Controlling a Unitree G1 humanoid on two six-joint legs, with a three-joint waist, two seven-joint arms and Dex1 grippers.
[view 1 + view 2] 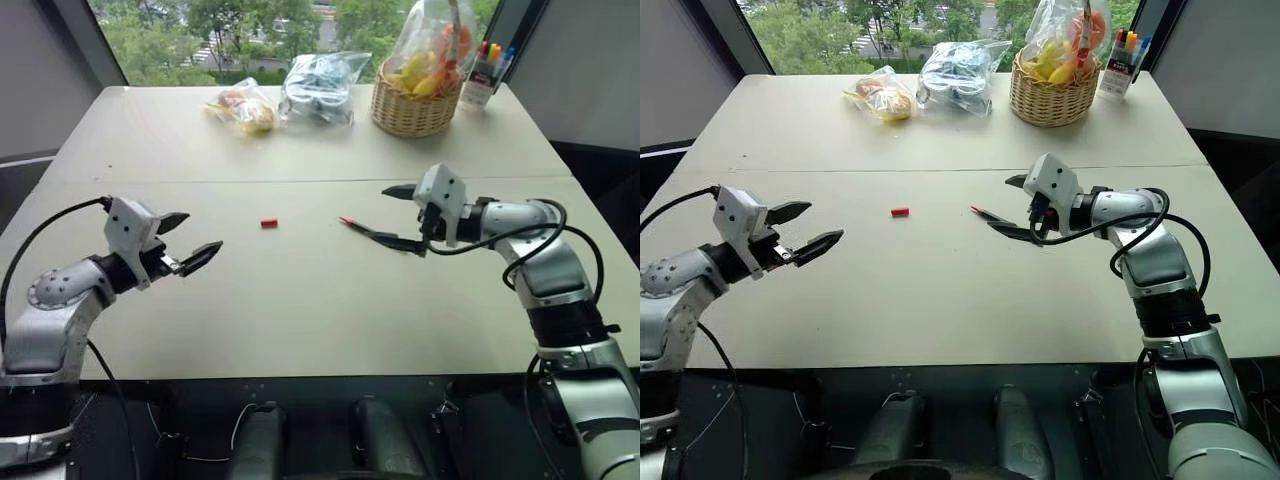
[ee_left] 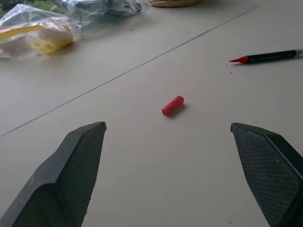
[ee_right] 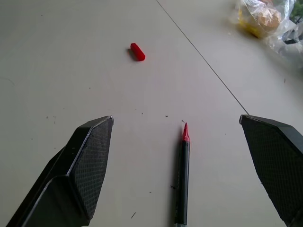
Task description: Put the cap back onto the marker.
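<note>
Marker: uncapped, lying flat on the beige table, red tip toward the cap, body below the right gripper.
Cap: loose on the table, apart from the marker.
Left gripper: spread wide, holding nothing, facing the cap.
Right gripper: spread wide, held well above the table, gripping nothing.

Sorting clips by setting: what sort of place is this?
Probably an office or lab: a plain table by a window onto trees, with a fruit basket and cup of markers.
</note>
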